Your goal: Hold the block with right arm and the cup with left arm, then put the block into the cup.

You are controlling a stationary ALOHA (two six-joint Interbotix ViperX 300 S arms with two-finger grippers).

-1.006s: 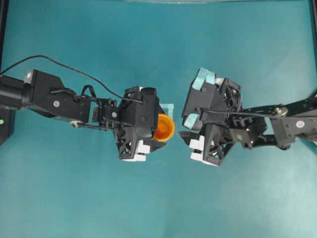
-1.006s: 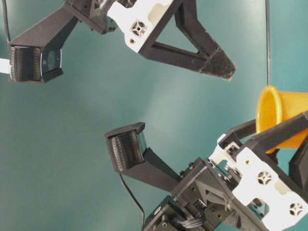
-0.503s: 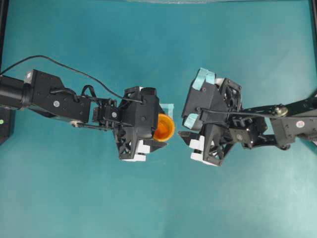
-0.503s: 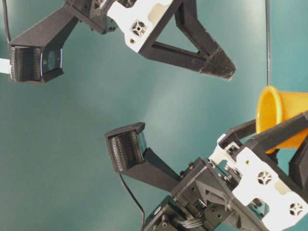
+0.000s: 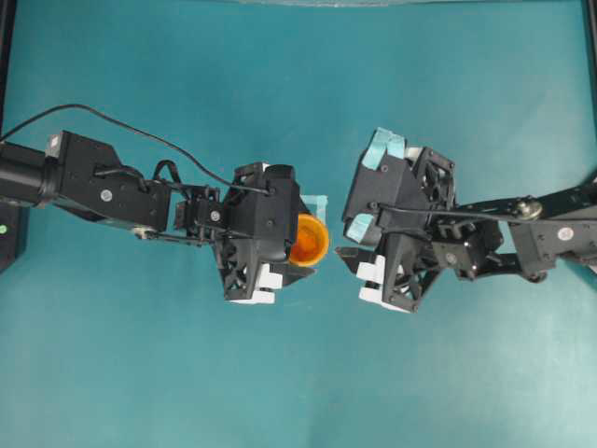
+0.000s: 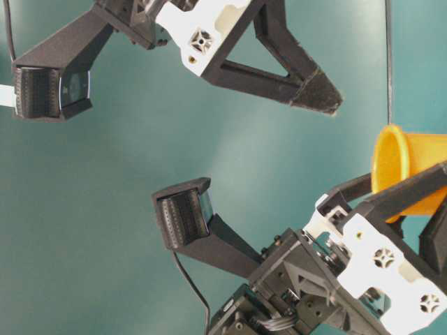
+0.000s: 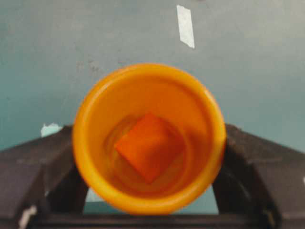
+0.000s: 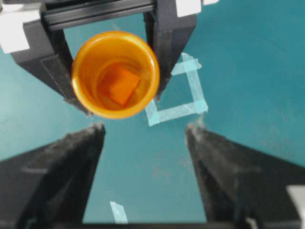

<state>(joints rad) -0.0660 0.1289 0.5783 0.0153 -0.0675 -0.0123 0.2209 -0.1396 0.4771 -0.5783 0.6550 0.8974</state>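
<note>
- Block [image 7: 149,146] is lying inside the cup [image 7: 147,138], which the left tool [image 7: 147,191] is gripping between its fingers.
- Right tool [image 8: 143,157] is gaping wide, holding nothing, with the cup just ahead.
- Overhead, both tools are facing each other, apart.

You've got a plain teal table [image 5: 466,373] filling pretty much every view, evenly lit with a soft bright patch near the middle. There's a pale blue tape square [image 8: 183,98] stuck on it, plus a loose tape scrap [image 8: 118,212] nearby.
</note>
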